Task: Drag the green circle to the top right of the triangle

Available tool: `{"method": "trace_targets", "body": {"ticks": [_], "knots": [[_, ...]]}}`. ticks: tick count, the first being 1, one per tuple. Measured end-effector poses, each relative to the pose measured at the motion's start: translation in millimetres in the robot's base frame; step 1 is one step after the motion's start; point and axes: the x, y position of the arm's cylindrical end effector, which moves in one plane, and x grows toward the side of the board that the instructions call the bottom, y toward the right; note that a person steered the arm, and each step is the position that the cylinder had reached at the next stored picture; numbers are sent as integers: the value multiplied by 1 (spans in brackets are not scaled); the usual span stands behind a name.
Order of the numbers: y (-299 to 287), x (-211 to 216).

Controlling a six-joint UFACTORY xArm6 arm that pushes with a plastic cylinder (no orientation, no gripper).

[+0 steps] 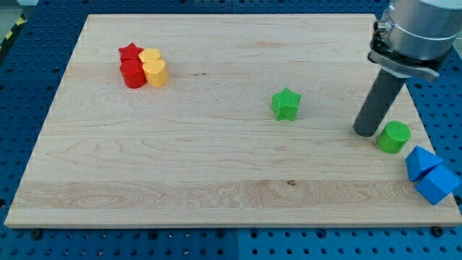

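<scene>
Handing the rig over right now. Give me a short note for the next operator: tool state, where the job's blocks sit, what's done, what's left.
Tool: no gripper, just the rod. My tip is on the board, right beside the green circle, on its left in the view.
Blocks: green circle sits near the board's right edge, just up-left of the blue triangle, which adjoins another blue block at the lower right. Green star stands apart, mid-board.
Done: circle is already close to the triangle.
Left: likely nudge it further toward the view's right so it sits at the triangle's top right.
</scene>
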Motion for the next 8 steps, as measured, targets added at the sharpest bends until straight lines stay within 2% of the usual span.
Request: {"method": "trace_targets", "body": {"ticks": [3,4,5,6,8], "knots": [[28,0],[25,0],[-16,0],[-24,17],[-4,20]]}}
